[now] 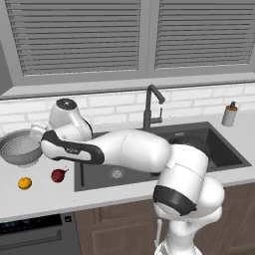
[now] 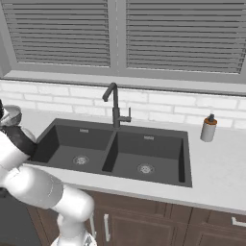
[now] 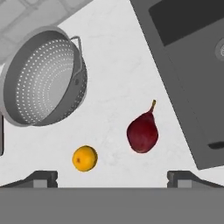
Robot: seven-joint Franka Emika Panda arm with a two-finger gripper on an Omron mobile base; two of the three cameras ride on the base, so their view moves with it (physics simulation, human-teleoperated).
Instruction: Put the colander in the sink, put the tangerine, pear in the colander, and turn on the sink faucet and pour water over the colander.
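Observation:
The silvery perforated colander [image 1: 19, 147] [image 3: 41, 83] stands on the white counter left of the dark double sink [image 1: 99, 172] [image 2: 65, 146] [image 3: 188, 83]. In front of it lie the orange tangerine [image 1: 25, 183] [image 3: 85, 158] and the dark red pear [image 1: 59, 175] [image 3: 142, 131], apart from each other. My gripper [image 1: 38, 133] [image 3: 112, 179] hovers above the counter beside the colander's right rim, open, its fingertips [image 3: 43, 178] wide apart with nothing between them. The dark faucet [image 1: 152, 107] [image 2: 114, 103] rises behind the sink's divider. A sliver of the colander [image 2: 10, 115] shows at the left edge of the right base view.
A white soap dispenser [image 1: 229, 114] [image 2: 208, 129] stands on the counter right of the sink. A white brick backsplash and shuttered windows run behind. A dark appliance front [image 1: 35, 234] sits below the counter at the left. My own arm stretches over the left basin.

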